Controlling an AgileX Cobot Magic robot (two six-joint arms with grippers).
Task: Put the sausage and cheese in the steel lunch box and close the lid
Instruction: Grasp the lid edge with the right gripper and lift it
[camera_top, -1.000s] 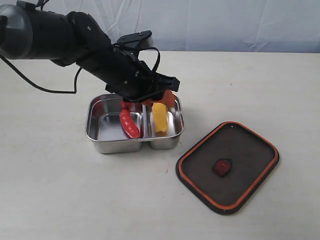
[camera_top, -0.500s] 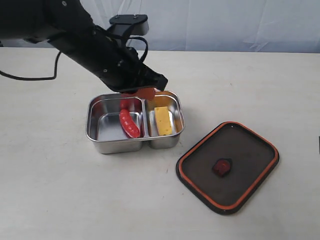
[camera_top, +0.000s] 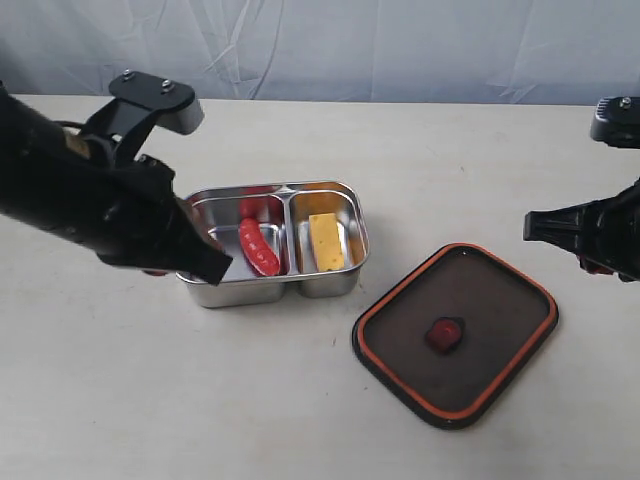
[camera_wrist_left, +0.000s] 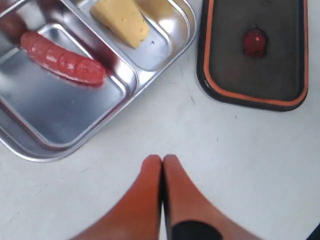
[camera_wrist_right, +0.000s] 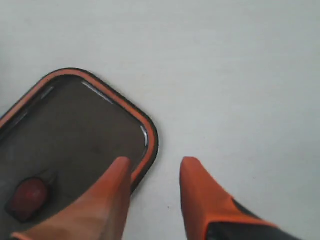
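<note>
Two arms had traded places over the bench (camera_top: 400, 150): the left had drawn back from the steel lunch box (camera_top: 250, 293) toward 9 o'clock, the left tool (camera_wrist_left: 162, 164) pressed together and empty, while the right had come in from 3 o'clock, the right tool (camera_wrist_right: 152, 167) spread apart above a corner of the lid (camera_top: 490, 330). The lid lay flat at 4 o'clock from the box, which held the sausage (camera_top: 258, 247) in its larger compartment and the cheese (camera_top: 324, 241) in the smaller. Loading looked done; only lidding remained.
</note>
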